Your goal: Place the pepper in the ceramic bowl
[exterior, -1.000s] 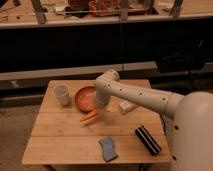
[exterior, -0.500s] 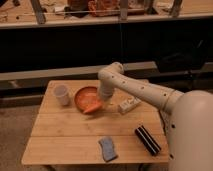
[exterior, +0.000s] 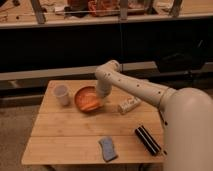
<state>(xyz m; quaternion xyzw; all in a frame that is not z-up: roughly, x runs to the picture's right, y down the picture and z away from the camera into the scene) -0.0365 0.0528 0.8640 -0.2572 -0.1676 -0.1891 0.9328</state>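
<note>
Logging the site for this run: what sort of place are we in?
Likely a lab or workshop: a cluttered workbench behind, a small wooden table with a sponge and cup as props. The gripper hangs at the ceramic bowl.

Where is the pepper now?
The pepper is held in the gripper above the ceramic bowl, right of the white cup in the camera view; the gripper is over the bowl's right edge.

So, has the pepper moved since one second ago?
Yes: the pepper went from over the table to above the ceramic bowl; the gripper is at its rim.
</note>
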